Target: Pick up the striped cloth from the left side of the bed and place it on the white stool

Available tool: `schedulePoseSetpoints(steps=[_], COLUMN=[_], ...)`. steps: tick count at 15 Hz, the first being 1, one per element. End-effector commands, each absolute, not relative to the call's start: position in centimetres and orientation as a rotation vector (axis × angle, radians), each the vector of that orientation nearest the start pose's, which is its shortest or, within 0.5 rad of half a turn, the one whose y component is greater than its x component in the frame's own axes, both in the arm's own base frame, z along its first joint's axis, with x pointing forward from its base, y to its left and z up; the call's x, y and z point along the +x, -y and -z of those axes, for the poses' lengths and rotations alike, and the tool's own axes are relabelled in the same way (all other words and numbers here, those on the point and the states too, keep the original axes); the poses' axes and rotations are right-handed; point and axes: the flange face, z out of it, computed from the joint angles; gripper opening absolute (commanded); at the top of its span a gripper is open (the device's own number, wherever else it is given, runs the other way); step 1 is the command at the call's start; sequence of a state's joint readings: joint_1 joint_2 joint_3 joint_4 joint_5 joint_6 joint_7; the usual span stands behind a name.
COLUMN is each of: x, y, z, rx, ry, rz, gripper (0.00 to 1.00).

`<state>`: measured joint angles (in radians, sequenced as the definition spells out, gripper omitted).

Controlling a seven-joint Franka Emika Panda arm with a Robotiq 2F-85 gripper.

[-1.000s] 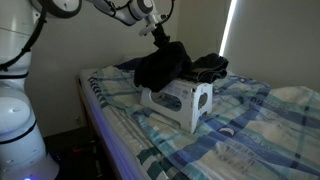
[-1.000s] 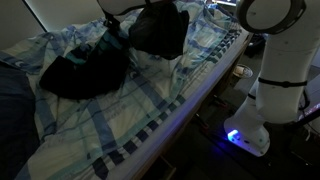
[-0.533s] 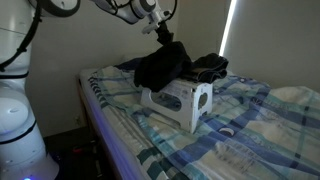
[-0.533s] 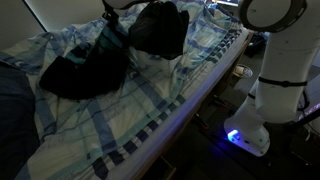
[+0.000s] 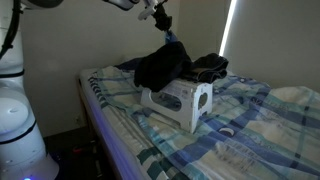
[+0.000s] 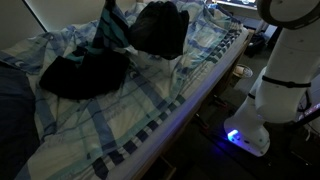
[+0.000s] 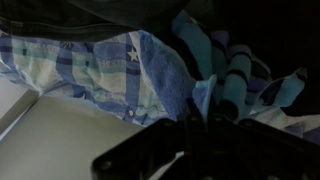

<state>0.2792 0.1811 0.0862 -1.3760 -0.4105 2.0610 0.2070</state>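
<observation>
Gripper point(image 5: 163, 22) high over the bed point(image 5: 250, 120), jaws pinched on the upper end of the striped cloth point(image 5: 172, 42). Cloth hangs limp below it. It shows as a blue banded strip in an exterior view point(image 6: 112, 30) and as blue folds close ahead in the wrist view point(image 7: 225, 80). Its lower end runs into a black garment behind the dark heap point(image 5: 162, 66) draped over the white stool point(image 5: 188, 102), which stands on the plaid sheet. Where cloth stops and garment starts cannot be told. Black garment point(image 5: 212, 68) lies just behind the stool and spreads beside the hanging strip in an exterior view point(image 6: 85, 70). Robot base point(image 6: 268, 95) stands at the bed edge. Stool hidden under the heap from that side. Wrist view dim, gripper only a dark outline low in frame.
</observation>
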Motion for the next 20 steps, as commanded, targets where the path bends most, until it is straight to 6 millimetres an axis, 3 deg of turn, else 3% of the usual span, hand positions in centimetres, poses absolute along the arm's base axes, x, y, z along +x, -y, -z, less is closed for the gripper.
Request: schedulePoseSetpoints(steps=[1,5,13,20], x=[59.1,57.3,54.2,50.9], y=[-19.9,-17.5,-9.2,-3.9], z=[-69.8,-72.6,-78.5,-82.7], rx=[-3.193,-3.187,-3.164,-3.147], ry=[0.356,0.278,-0.038,-0.209], rz=[1.032,1.119,1.261,1.360], gripper=[0.05,0.05,0.05,0.05])
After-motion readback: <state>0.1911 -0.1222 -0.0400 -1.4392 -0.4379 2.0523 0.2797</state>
